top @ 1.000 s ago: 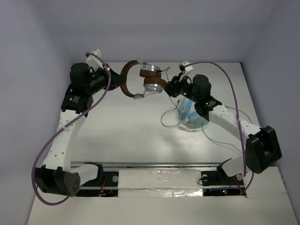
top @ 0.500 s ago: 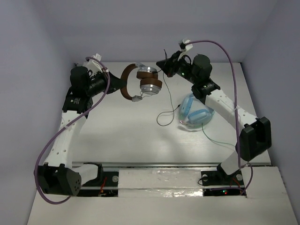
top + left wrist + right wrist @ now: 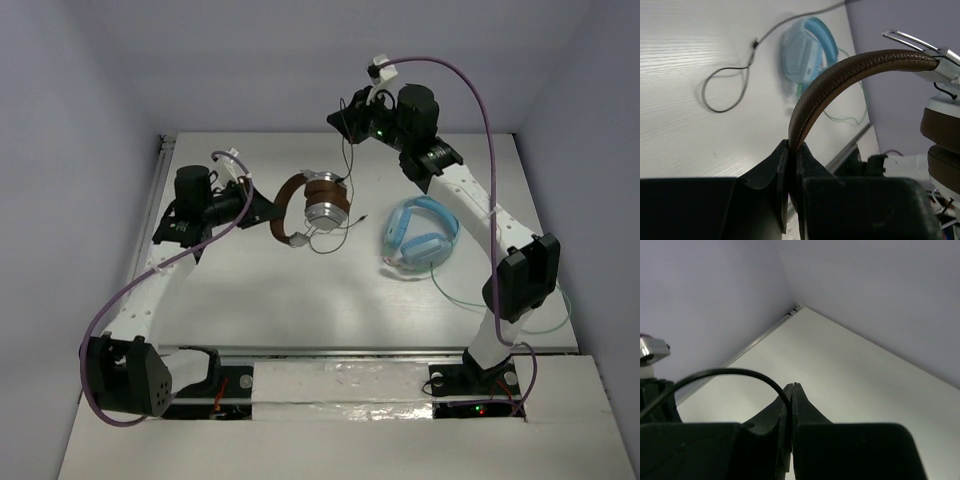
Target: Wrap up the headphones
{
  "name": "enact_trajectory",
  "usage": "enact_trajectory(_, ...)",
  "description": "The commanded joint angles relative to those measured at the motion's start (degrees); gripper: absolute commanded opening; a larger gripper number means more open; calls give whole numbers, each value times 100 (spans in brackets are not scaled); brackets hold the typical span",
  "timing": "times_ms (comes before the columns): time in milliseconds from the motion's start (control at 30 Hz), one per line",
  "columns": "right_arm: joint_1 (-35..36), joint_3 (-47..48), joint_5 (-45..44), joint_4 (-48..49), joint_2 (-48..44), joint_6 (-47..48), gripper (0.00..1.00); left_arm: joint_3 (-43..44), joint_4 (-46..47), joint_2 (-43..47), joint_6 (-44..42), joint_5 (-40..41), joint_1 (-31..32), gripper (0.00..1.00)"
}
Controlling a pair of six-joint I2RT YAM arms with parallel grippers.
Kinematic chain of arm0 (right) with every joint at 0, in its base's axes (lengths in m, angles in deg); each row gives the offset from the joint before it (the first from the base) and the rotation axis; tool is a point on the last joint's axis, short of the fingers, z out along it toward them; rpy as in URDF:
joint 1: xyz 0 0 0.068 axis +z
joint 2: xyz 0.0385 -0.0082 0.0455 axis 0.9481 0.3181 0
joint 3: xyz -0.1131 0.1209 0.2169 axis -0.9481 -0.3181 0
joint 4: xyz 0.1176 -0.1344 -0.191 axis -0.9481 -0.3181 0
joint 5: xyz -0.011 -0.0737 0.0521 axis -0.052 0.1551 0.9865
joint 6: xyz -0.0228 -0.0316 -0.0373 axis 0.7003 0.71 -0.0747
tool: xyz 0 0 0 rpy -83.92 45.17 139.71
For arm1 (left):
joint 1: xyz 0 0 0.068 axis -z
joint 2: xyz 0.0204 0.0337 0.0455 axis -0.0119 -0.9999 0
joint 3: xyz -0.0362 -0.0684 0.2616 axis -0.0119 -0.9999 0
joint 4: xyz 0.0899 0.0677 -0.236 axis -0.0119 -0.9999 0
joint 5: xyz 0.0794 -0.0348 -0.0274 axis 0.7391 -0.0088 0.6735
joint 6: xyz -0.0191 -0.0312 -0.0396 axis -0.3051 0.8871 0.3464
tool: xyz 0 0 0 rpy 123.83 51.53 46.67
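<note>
The headphones (image 3: 318, 205), with brown headband, brown pads and silver cups, hang over the table's middle. My left gripper (image 3: 268, 212) is shut on the headband; in the left wrist view the band (image 3: 840, 75) rises from my jaws (image 3: 793, 147) and the ear cups (image 3: 942, 125) hang at the right. My right gripper (image 3: 338, 118) is high at the far side, shut on the thin black cable (image 3: 346, 155), which runs down to the cups. The right wrist view shows the cable (image 3: 730, 372) arcing into my closed jaws (image 3: 791, 387). A slack loop (image 3: 335, 240) hangs below the cups.
The light blue headphones (image 3: 420, 235) lie on the table right of centre, with their green cable (image 3: 500, 305) trailing toward the right edge; they also show in the left wrist view (image 3: 802, 52). Purple walls enclose the table on three sides.
My left gripper brought the brown headphones nearer and to the right. My right gripper rose toward the far wall, pulling the black cable up off the table beside the blue headphones.
</note>
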Motion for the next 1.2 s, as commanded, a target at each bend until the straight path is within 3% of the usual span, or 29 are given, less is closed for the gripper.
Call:
enact_trajectory(0,-22,707,-152,-821,327,212,2,57,1012,-53,178,-995,441,0)
enact_trajectory(67,-22,674,-135,-841,557,64,2,-21,1723,-63,623,-1110,722,0)
enact_trajectory(133,-22,62,207,-369,462,-155,2,-162,3036,-89,1273,-1444,723,0)
enact_trajectory(200,-22,-397,585,333,356,-314,3,-189,3709,-220,2022,-1620,846,0)
enact_trajectory(433,-22,-1655,1640,1416,83,-867,10,171,5011,-450,2944,-1480,899,0)
enact_trajectory(467,-22,-1787,1719,1565,65,-938,12,171,5300,-458,3069,-1437,899,0)
enact_trajectory(500,-22,-2041,1859,1880,48,-1026,21,171,5399,-459,3148,-1358,899,0)
enact_trajectory(567,-22,-2279,1974,2233,39,-1298,35,215,5435,-450,3219,-1270,899,0)
enact_trajectory(600,-22,-2481,2105,2557,47,-1369,47,215,5461,-424,3245,-1200,899,0)
enact_trajectory(700,-22,-2745,2194,3068,109,-1642,58,329,5356,-371,3254,-1077,899,0)
enact_trajectory(1067,-22,-3747,2054,4036,144,-2028,59,1147,3915,-151,2542,-101,899,0)
enact_trajectory(1167,-22,-4160,2045,4493,92,-2239,68,1138,3784,-55,2560,355,899,0)
